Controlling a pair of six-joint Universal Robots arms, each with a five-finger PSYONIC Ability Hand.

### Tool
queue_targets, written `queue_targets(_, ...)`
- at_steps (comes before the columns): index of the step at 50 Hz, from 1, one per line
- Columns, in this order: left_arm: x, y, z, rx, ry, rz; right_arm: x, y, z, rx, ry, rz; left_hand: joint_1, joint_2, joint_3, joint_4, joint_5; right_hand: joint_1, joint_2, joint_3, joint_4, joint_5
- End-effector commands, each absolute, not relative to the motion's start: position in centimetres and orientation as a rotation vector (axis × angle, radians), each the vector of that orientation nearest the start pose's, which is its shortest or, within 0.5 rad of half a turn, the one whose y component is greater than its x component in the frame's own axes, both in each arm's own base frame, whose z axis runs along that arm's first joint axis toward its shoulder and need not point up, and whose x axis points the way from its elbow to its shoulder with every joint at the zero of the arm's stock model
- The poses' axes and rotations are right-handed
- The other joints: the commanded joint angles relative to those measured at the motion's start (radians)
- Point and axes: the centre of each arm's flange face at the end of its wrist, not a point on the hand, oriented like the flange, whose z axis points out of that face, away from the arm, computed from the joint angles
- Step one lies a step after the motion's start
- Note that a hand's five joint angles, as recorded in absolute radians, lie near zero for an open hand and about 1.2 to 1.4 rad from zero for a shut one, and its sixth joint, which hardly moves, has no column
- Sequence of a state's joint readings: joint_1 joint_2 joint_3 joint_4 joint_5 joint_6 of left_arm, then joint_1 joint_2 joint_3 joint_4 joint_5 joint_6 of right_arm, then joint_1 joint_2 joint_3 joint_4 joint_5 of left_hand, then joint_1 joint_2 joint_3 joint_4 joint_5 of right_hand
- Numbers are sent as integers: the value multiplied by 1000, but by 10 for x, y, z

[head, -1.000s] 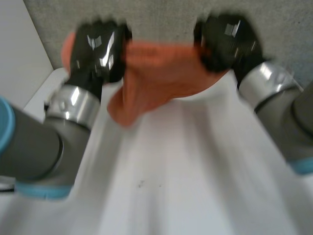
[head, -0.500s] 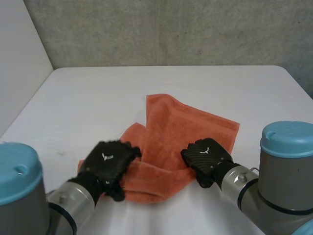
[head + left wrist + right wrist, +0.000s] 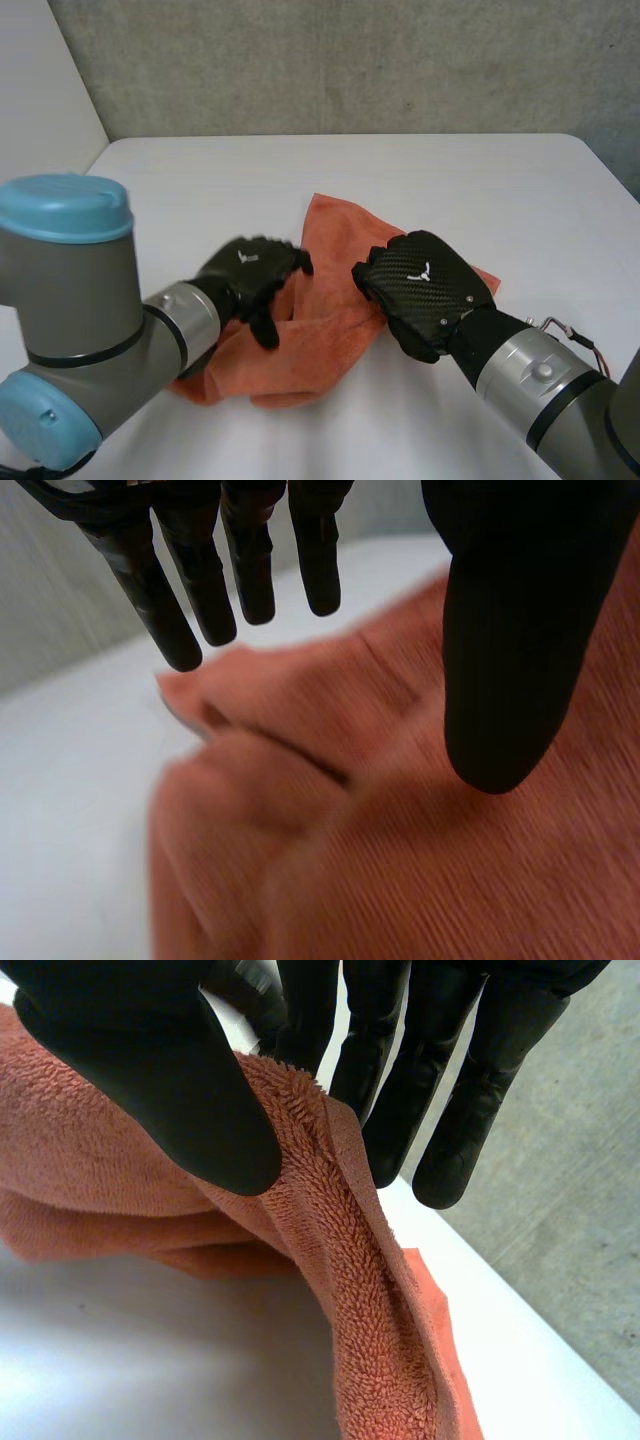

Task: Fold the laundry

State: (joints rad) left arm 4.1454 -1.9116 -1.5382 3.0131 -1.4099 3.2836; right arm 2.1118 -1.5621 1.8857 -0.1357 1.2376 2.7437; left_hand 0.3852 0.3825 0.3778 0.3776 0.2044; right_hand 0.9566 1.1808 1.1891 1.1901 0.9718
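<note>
head view: right hand [image 3: 425, 285] pinches edge of orange towel [image 3: 325, 335]; left hand [image 3: 250, 272] above it, fingers straight, apart.

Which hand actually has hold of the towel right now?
The right hand: it pinches the towel's edge between thumb and fingers. The left hand hangs open over the towel, fingers straight.

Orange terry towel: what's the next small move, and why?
Probably close the left hand on the orange terry towel under its fingertips. The right hand pinches a towel edge between thumb and fingers, while the left hovers open over the crumpled cloth, holding nothing. Both likely need a grip to spread it.
</note>
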Motion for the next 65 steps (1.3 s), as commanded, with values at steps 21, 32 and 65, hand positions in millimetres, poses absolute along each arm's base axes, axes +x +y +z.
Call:
queue_targets(21,-285,-193,178,1058,2939,-1569,276,-153,226,-1362,1766,-1841,548,550,555,555,554,440,215,207,206,250)
queue_targets(32,-273,-201,173,946,2901,-1535,276,-154,224,-1360,1779,-1840,794,797,802,802,800,440,215,207,206,250)
queue_targets(65,-209,-266,265,486,2483,-2141,220,-235,197,-387,2204,-1442,1011,1014,1018,1019,1017,-669,-893,-902,-903,-859)
